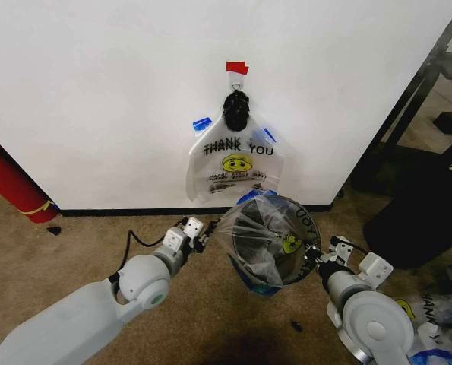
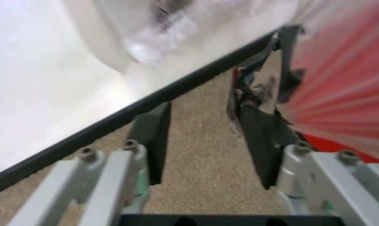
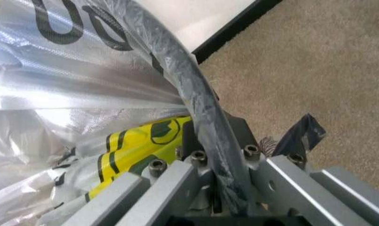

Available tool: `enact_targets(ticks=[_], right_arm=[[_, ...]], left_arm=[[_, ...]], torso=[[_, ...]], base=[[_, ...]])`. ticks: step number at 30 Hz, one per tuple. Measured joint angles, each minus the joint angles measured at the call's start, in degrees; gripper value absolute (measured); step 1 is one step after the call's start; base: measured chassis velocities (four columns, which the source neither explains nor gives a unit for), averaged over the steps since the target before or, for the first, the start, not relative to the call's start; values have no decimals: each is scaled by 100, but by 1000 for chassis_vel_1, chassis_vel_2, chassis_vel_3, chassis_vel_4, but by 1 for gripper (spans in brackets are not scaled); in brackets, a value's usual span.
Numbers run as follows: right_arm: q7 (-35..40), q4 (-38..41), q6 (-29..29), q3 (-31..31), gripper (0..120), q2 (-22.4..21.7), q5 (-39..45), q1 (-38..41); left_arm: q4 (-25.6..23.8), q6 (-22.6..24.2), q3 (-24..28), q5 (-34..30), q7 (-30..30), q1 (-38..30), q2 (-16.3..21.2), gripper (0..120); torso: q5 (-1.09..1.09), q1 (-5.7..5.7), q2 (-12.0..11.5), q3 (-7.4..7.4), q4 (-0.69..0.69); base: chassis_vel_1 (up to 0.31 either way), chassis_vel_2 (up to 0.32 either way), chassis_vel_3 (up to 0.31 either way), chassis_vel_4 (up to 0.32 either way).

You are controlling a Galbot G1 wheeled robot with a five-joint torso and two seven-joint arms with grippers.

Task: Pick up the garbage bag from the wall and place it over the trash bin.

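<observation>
A garbage bag (image 1: 237, 163) with "THANK YOU" print and a yellow smiley hangs on the white wall (image 1: 96, 91) under a red tape patch (image 1: 237, 68). Just in front stands the trash bin (image 1: 314, 232), with another garbage bag (image 1: 265, 237) spread in its mouth and over its rim. My left gripper (image 1: 207, 233) is at the bin's left side; the left wrist view shows this gripper (image 2: 199, 103) open over carpet, beside the plastic-covered bin (image 2: 340, 94). My right gripper (image 1: 321, 255) is at the bin's right side, shut on the bag-wrapped rim (image 3: 196, 84).
A red cylinder with a yellow band (image 1: 9, 186) leans at the far left by the black baseboard (image 1: 134, 211). Dark furniture (image 1: 431, 198) stands to the right. More plastic bags (image 1: 438, 319) lie on the carpet at the lower right.
</observation>
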Motion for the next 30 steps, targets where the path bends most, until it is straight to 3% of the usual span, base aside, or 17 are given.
enact_targets(ticks=[8,15,19,22,26,30], right_arm=[[-73,-107,24,19,0,30,-165,-3],[-78,-83,26,3,0,30,-203,-8],[-78,-32,32,-6,0,37,-275,-22],[-118,-10,118,-16,0,71,-603,-94],[-165,-8,252,-74,0,132,-992,-138],[-328,-22,517,-254,0,276,-1634,-145]], left_arm=[[-747,165,-967,-712,27,829,350,79],[-1204,198,-1119,-889,288,1229,611,100],[-1377,158,-1181,-1090,212,1169,595,100],[-1699,10,-1285,-1516,-283,896,489,97],[-2089,40,-1205,-2004,-606,521,506,87],[-2510,202,-889,-2809,-623,129,596,66]], torso=[[1,0,0,0,1],[1,0,0,0,1],[0,0,0,0,1],[0,0,0,0,0],[1,0,0,0,0],[2,0,0,0,2]], base=[[0,0,0,0],[0,0,0,0],[0,0,0,0],[0,0,0,0],[0,0,0,0],[0,0,0,0]])
